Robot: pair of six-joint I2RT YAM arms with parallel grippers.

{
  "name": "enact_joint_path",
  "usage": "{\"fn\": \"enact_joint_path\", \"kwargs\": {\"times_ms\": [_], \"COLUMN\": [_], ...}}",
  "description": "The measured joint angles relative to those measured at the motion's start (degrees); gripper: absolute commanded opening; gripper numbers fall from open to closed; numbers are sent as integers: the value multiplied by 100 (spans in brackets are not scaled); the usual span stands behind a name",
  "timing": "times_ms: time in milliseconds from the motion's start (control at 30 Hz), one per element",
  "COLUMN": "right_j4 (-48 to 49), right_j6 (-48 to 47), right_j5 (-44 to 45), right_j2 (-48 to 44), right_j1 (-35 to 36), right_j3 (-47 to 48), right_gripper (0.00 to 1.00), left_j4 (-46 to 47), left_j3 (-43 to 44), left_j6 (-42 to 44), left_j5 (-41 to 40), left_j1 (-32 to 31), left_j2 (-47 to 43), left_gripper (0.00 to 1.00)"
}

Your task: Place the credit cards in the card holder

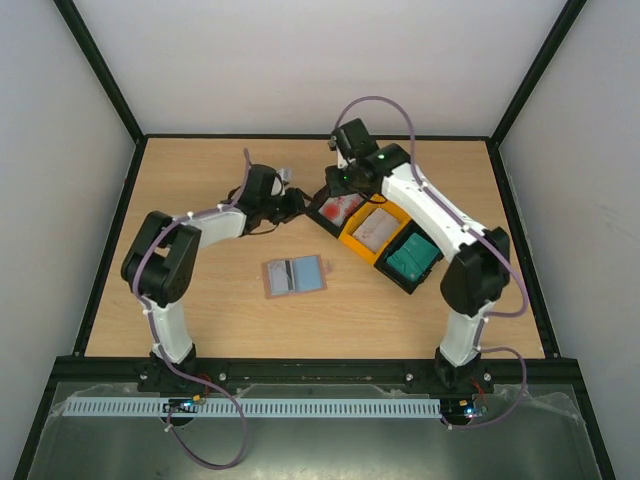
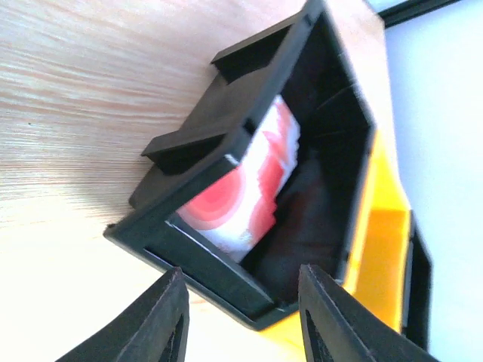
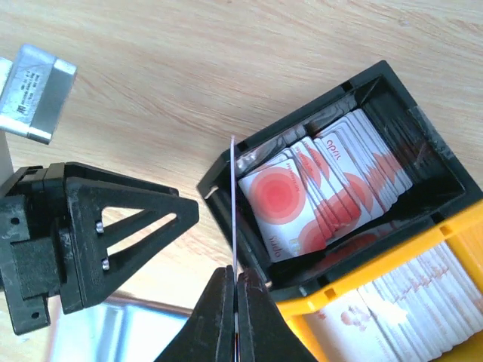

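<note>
Red-and-white credit cards stand stacked in a black tray. My right gripper is shut on one credit card, seen edge-on and standing upright above the tray's left wall. Just left of that tray hovers my left gripper, open with nothing between its fingers. Its wrist view looks into the tray at the cards. The card holder lies open and flat on the table, nearer the arms' bases, with blue-grey pockets showing.
An orange tray of white cards with red marks adjoins the black one. Beyond it a second black tray holds teal cards. The left arm's fingers stand close beside the held card.
</note>
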Motion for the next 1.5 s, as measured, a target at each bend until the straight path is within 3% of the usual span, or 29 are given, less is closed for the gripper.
{"fn": "enact_joint_path", "kwargs": {"times_ms": [333, 667, 867, 1067, 1200, 1333, 1500], "right_j4": [1554, 4223, 5077, 5984, 6435, 6470, 6325], "right_j6": [1768, 4992, 6015, 6492, 6511, 6043, 5149], "right_j5": [-1029, -2439, -2697, -2822, -2865, -2833, -2476], "right_j2": [-1812, -3171, -3475, -3460, -2981, -2522, -2317], "right_j1": [-184, -177, -136, 55, 400, 785, 1117], "right_j3": [-2562, -5582, -6411, -6859, -6981, -6861, -6546], "right_gripper": [2, 2, 2, 2, 2, 2, 2], "left_j4": [-289, -1001, -1281, -1742, -1982, -2041, -2039], "left_j3": [-833, -1480, -2026, -2656, -2804, -3075, -3300], "left_j6": [61, 306, 446, 588, 658, 658, 649], "left_j5": [-573, -778, -726, -831, -1082, -1394, -1596], "left_j1": [-35, -254, -378, -409, -409, -409, -407], "left_j2": [-1926, -3799, -4234, -4339, -4341, -4343, -4142], "left_gripper": [69, 73, 71, 70, 68, 65, 54]}}
